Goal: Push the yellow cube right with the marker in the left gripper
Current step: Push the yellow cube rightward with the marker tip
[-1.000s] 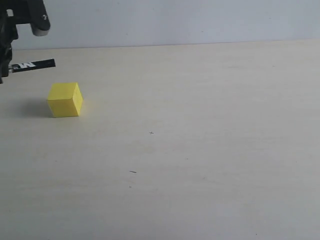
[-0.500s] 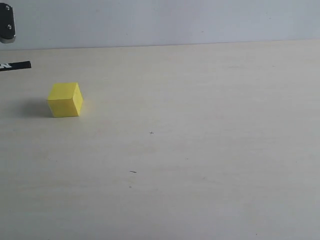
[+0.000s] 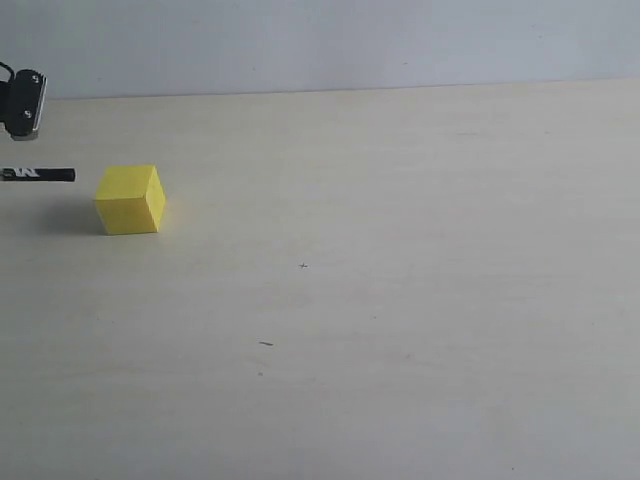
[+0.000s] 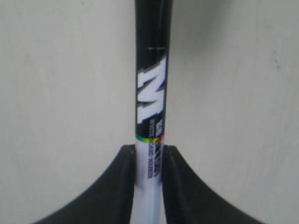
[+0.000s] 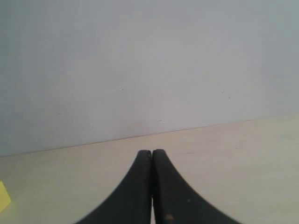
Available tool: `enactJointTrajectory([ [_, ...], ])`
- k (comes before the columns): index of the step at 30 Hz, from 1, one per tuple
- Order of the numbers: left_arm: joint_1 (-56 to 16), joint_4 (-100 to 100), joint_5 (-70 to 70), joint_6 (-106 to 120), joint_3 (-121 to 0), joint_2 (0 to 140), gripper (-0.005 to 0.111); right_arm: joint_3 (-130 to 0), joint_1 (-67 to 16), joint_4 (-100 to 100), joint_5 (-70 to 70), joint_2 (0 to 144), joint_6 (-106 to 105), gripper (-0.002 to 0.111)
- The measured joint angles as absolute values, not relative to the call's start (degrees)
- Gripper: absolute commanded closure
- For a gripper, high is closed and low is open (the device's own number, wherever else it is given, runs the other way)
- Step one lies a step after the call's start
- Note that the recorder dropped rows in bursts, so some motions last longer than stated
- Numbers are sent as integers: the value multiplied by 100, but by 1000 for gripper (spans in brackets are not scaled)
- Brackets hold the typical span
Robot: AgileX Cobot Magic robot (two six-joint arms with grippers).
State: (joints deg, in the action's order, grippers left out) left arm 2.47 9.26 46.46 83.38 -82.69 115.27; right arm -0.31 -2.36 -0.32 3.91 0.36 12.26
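The yellow cube [image 3: 130, 200] rests on the pale table at the left of the exterior view. Just left of it, the marker [image 3: 40, 174] lies level, its black cap tip a short gap from the cube's left face, near the cube's top edge. Only a piece of the left arm [image 3: 22, 100] shows at the left edge of that view. In the left wrist view my left gripper [image 4: 149, 151] is shut on the marker's [image 4: 151, 88] white barrel, black cap pointing away. My right gripper [image 5: 152, 154] is shut and empty; a corner of the cube [image 5: 3, 196] shows at that view's edge.
A bare pale wooden table [image 3: 400, 300] stretches to the right of the cube, with a few tiny dark specks [image 3: 265, 343]. A plain grey wall [image 3: 350, 40] stands behind the table's far edge.
The marker first drew back left, then dropped lower and came right again, from above the cube's height to level with its top edge. The cube has not moved.
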Motion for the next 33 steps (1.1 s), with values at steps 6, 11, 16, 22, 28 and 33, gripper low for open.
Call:
enactJointTrajectory([
  [6, 743, -141, 5069, 9023, -8532, 11825, 107, -31, -236, -32, 391, 36, 1226, 108],
  [11, 858, -230, 5164, 9147, -8567, 12063, 107, -31, -236, -32, 391, 36, 1226, 108],
  [16, 834, -269, 5061, 9255, -8578, 12207, 107, -31, -236, -32, 391, 36, 1226, 108],
  [22, 271, -269, 5049, 9186, -8810, 12278, 107, -31, -236, -32, 391, 36, 1226, 108],
  [28, -296, -295, 5156, 9080, -8928, 12368, 107, -31, -236, -32, 391, 36, 1226, 108],
  [33, -185, -306, 5209, 8967, -9042, 12378, 107, -31, -236, -32, 391, 36, 1226, 108],
])
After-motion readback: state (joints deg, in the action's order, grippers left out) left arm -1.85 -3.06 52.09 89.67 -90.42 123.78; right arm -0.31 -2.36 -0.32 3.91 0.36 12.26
